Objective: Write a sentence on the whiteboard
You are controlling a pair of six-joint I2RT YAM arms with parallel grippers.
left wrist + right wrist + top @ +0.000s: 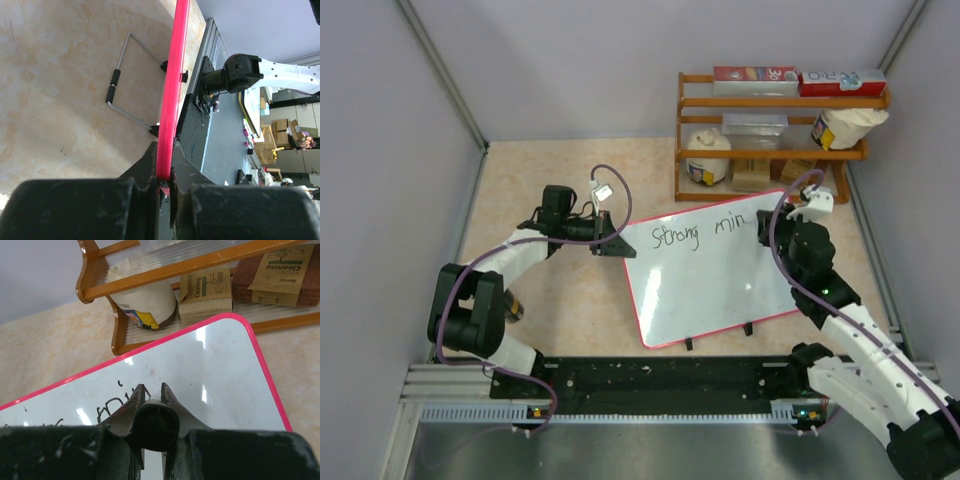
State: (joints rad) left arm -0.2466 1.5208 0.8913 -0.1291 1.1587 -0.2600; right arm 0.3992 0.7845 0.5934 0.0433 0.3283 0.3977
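Grip and stroke, left to right. The left gripper (pixel 618 243) is clenched on the red left edge of the whiteboard (pixel 715 285), which sits on the table between the arms. The sentence (pixel 705 233) reads "Strong min". The right gripper (pixel 152 390) is clamped around the pen (pixel 152 426) at the last letter. I would hold the board firm, press lightly and form the "d" just beside the "n".

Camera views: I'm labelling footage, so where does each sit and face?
Top external: above, behind the bases, looking down on the whiteboard; both arms show.
Left wrist: looks along the whiteboard's red edge; left gripper clamps it.
Right wrist: looks across the whiteboard to the rack; right gripper holds a marker.
Shared: top and right wrist both show the writing.
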